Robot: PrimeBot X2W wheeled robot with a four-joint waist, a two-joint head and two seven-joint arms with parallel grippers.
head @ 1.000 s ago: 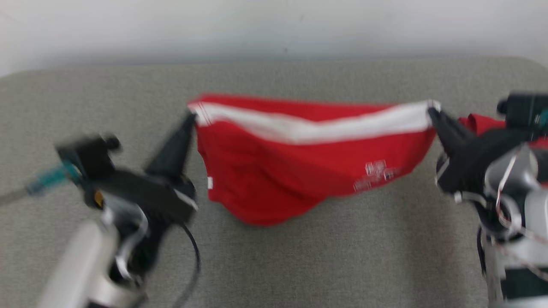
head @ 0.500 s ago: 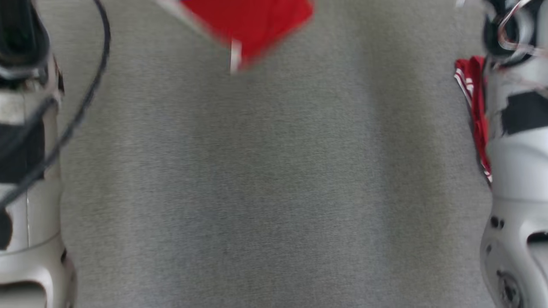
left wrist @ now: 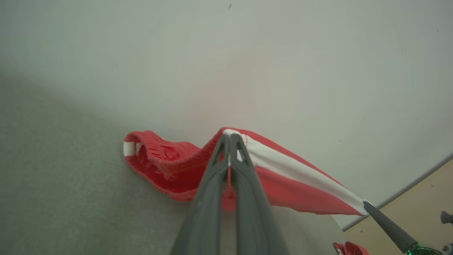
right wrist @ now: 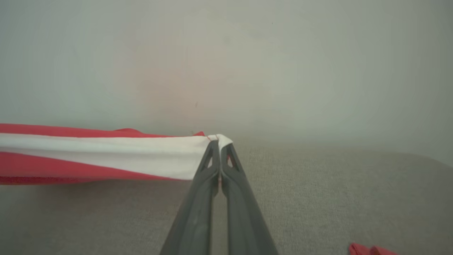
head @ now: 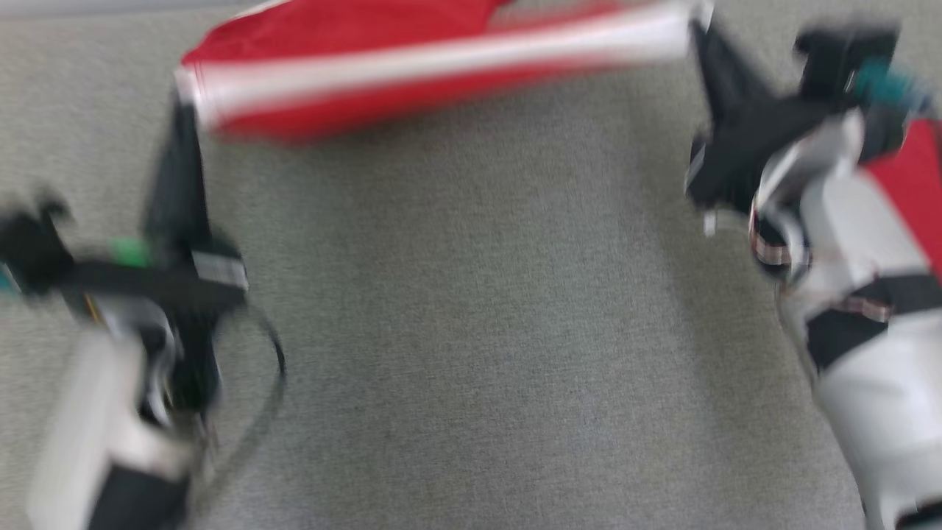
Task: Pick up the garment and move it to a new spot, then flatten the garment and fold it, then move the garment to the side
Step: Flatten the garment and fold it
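1 garment (head: 383, 66), corners pinched, left end effector (left wrist: 230, 138), right end effector (right wrist: 219, 141)

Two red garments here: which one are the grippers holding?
The garment stretched between left gripper and right gripper; the other red garment lies loose, apart.

Left gripper (head: 184, 118) & right gripper (head: 703, 37): black blocky bodies, two long dark-grey fingers (left wrist: 208, 184) each, tapering to thin tips w/ triangular cut-outs nr the ends. Rounded, glossy white/silver left forearm (head: 88, 412) & right forearm (head: 876, 383), w/ black band (head: 854, 324) on the right. Thin black cable (head: 280, 364) looping beside the left. Green fitting (head: 129, 250) at left wrist, teal fitting (head: 879, 77) at right. Too blurred for screws or markings.
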